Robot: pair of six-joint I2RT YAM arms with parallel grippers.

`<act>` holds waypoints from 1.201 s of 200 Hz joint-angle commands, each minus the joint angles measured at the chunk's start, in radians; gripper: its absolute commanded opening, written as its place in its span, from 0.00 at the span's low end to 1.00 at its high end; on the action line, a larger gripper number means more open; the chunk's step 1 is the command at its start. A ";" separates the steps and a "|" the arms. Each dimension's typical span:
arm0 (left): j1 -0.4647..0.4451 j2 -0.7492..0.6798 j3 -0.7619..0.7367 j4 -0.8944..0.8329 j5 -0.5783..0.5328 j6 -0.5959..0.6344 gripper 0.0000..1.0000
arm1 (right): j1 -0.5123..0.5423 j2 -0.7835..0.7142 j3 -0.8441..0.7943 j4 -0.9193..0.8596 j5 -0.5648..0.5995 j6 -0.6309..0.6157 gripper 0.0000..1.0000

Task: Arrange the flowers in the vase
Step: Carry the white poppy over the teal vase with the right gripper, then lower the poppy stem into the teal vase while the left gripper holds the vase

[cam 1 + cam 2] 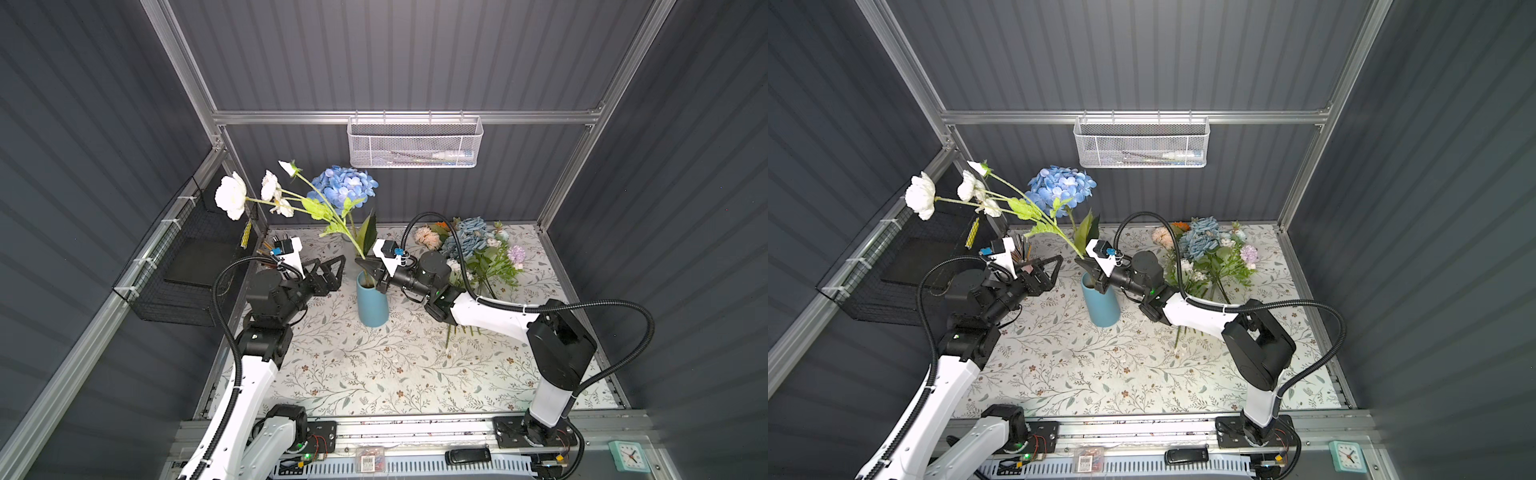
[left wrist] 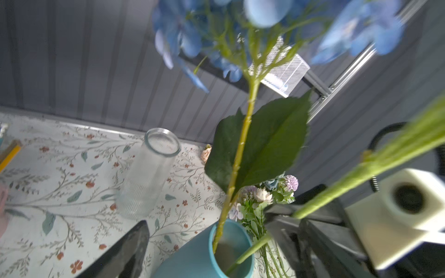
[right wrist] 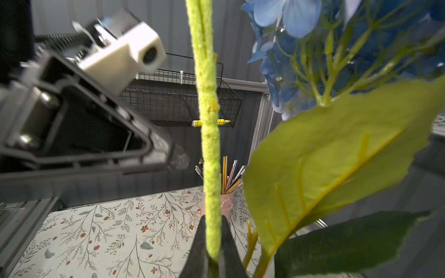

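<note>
A teal vase (image 1: 372,301) (image 1: 1100,303) stands mid-table with a blue hydrangea (image 1: 344,185) (image 1: 1061,187) upright in it. My right gripper (image 1: 365,266) (image 3: 213,231) is shut on the fuzzy green stem (image 3: 207,96) of a cream flower spray (image 1: 231,196), just above the vase mouth. The spray leans up and left; its lower end (image 2: 250,250) dips inside the vase rim (image 2: 212,240). My left gripper (image 1: 332,270) (image 1: 1054,266) hangs open just left of the vase, holding nothing; one finger (image 2: 125,252) shows in the left wrist view. More flowers (image 1: 478,253) (image 1: 1208,249) lie heaped at the back right.
A clear ribbed glass vase (image 2: 149,173) stands behind the teal one. A pink cup of pencils (image 3: 226,199) sits at the back left. A black wire basket (image 1: 178,270) hangs on the left wall, a white mesh basket (image 1: 415,143) on the back wall.
</note>
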 commanded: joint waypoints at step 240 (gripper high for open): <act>-0.049 0.153 0.064 0.261 0.152 -0.010 0.00 | 0.034 -0.057 -0.112 0.050 0.155 -0.010 0.72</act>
